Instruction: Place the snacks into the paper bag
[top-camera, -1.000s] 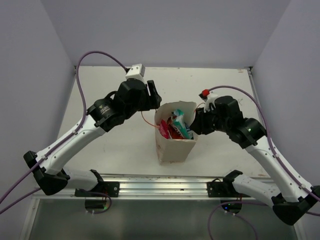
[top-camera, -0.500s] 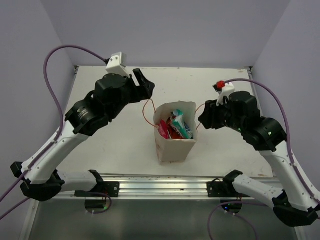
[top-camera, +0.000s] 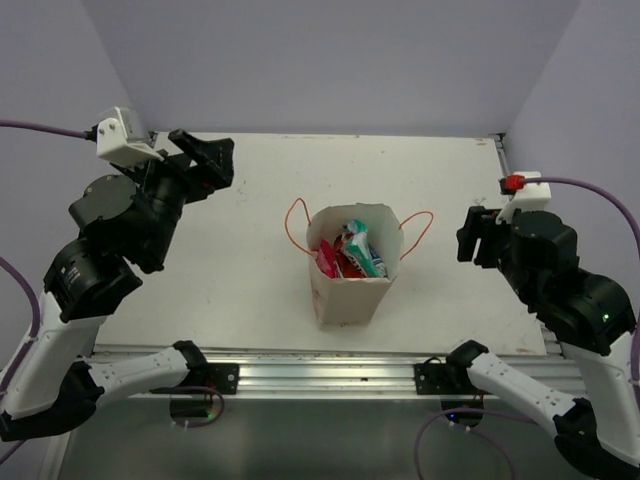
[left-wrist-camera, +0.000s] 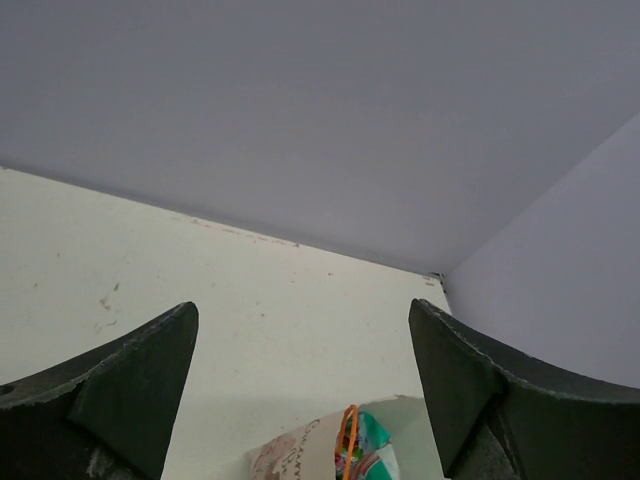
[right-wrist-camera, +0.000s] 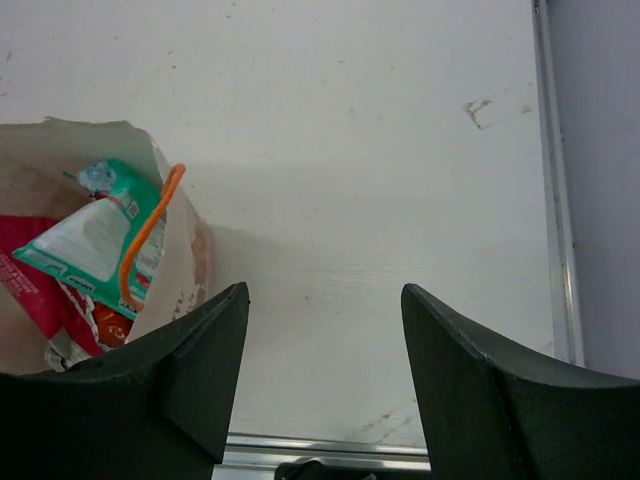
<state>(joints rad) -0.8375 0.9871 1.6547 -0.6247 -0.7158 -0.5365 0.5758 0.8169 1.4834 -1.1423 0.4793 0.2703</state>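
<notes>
My left gripper (top-camera: 208, 160) and right gripper (top-camera: 478, 238) both hung spread and empty, well apart from the paper bag (top-camera: 345, 295) at the middle of the table (top-camera: 250, 270). The snacks (top-camera: 335, 262) stood inside it, teal packet (top-camera: 362, 250) uppermost. I judged the foil light, crinkly and slippery. The thin bag would crumple, so its orange string handles (top-camera: 428, 222) looked the safest hold.

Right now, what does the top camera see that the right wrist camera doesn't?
Only the top camera shows the left gripper, the whole paper bag standing upright, and both orange handles. Only the right wrist camera shows the right gripper from inside, open with nothing between its fingers. Both show the bag's open top, the teal-and-white packet poking out, and one handle.
</notes>
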